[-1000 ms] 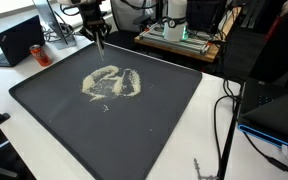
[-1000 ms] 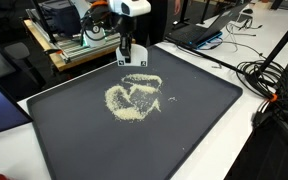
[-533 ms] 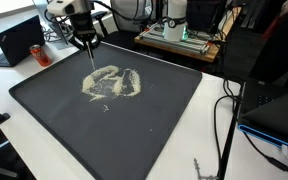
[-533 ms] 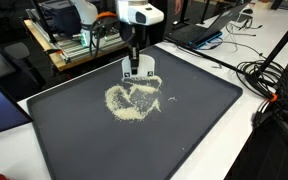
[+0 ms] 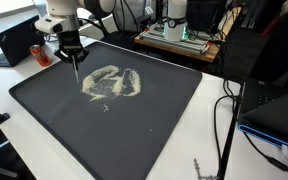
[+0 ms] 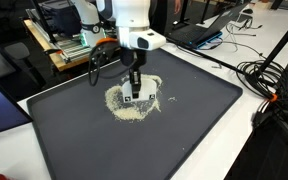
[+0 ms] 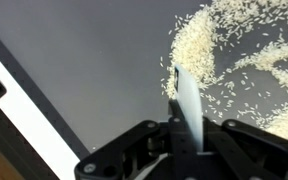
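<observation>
A loose ring-shaped pile of pale grains [image 5: 112, 83] [image 6: 118, 100] [image 7: 199, 45] lies on a large dark mat [image 5: 134, 130] [image 6: 134, 150] [image 7: 84, 60]. My gripper [image 5: 75, 56] [image 6: 134, 80] [image 7: 182, 125] is shut on a thin flat white scraper [image 5: 78, 72] [image 6: 134, 95] [image 7: 187, 95] that points down at the mat. In one exterior view the scraper's lower edge sits at the edge of the pile, in the other over its middle. In the wrist view its tip lies among the grains at the pile's rim. Whether it touches the mat cannot be told.
The mat lies on a white table. A laptop [image 5: 19, 40] and a small red can stand beyond one corner, another laptop [image 6: 199, 30] beyond another. A crate of equipment [image 5: 179, 35] [image 6: 69, 45] sits behind the mat. Cables [image 5: 229, 110] [image 6: 269, 80] trail along one side.
The arm has swung from the mat's far edge over to the side of the pile, carrying the scraper with it. The jaws stayed shut.
</observation>
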### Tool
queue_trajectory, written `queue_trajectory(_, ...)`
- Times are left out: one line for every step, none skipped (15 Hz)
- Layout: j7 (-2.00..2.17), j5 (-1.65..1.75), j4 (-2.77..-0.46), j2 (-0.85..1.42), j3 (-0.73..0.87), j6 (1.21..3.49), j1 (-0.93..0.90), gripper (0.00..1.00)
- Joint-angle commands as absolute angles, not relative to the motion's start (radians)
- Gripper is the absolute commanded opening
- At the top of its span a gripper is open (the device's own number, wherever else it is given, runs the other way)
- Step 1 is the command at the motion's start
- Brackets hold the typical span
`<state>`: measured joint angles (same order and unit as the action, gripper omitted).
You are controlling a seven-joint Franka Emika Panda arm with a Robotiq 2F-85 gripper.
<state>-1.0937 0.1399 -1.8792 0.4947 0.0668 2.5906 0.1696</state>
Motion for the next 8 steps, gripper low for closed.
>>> queue_trajectory(-1.083, 0.188, -1.8, 0.578, 0.073, 2.625, 0.192, 0.01)
queue_trajectory(-1.075, 0.196, -1.787, 0.595, 0.078, 2.633, 0.192, 0.01)
queue_trajectory(-1.073, 0.195, -1.775, 0.612, 0.077, 2.64, 0.195, 0.01)
queue_trajectory(-1.073, 0.195, -1.766, 0.625, 0.074, 2.641, 0.198, 0.01)
queue_trajectory(-1.072, 0.195, -1.757, 0.64, 0.073, 2.648, 0.199, 0.01)
queue_trajectory(-1.073, 0.186, -1.75, 0.652, 0.066, 2.651, 0.205, 0.01)
queue_trajectory(-1.07, 0.182, -1.744, 0.664, 0.064, 2.657, 0.207, 0.01)
queue_trajectory(-1.064, 0.184, -1.739, 0.677, 0.066, 2.663, 0.207, 0.01)
